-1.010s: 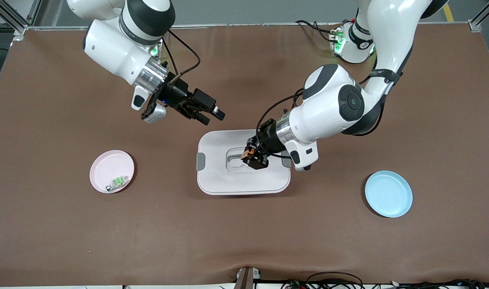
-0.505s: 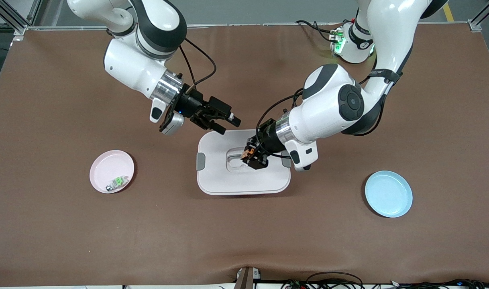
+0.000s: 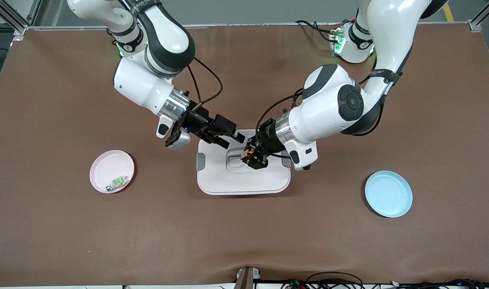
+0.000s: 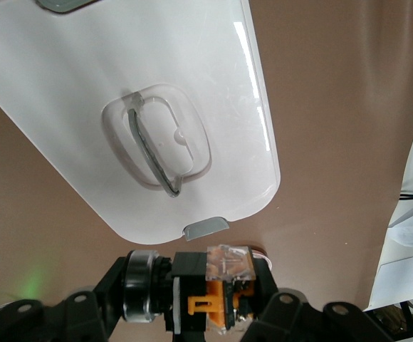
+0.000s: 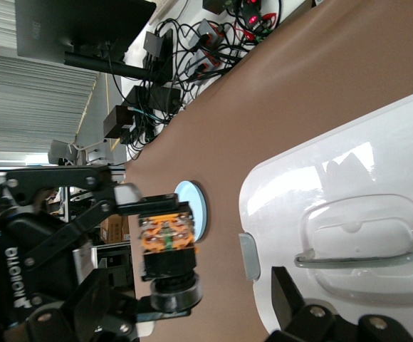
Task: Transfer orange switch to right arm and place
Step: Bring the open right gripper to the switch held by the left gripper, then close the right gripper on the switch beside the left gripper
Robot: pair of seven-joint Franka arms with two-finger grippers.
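Since a moment ago, your right arm has swung in from its end of the table, and its right gripper now hangs over the edge of the white lid, very close to the left gripper. Your left arm has stayed just where it was, holding the part up for the other one to take. That means the hand-over looks about to start, but it has not happened yet. The orange switch is up in the air over the lid's clear handle, pinched tight in the left claw. From the left wrist you can see its clear end and its orange clip sitting between the black fingers. From the right wrist you can see the same switch straight ahead, with the left claw closed around it. The right claw is wide open and holds nothing; one of its fingers shows at the edge of that view, and it is not touching the switch. You will need to line the open fingers up around a free part of the switch before the left claw lets go, or it could drop onto the lid. The pink plate with the green and silver part sits toward the right arm's end, and the blue plate sits bare toward the left arm's end.
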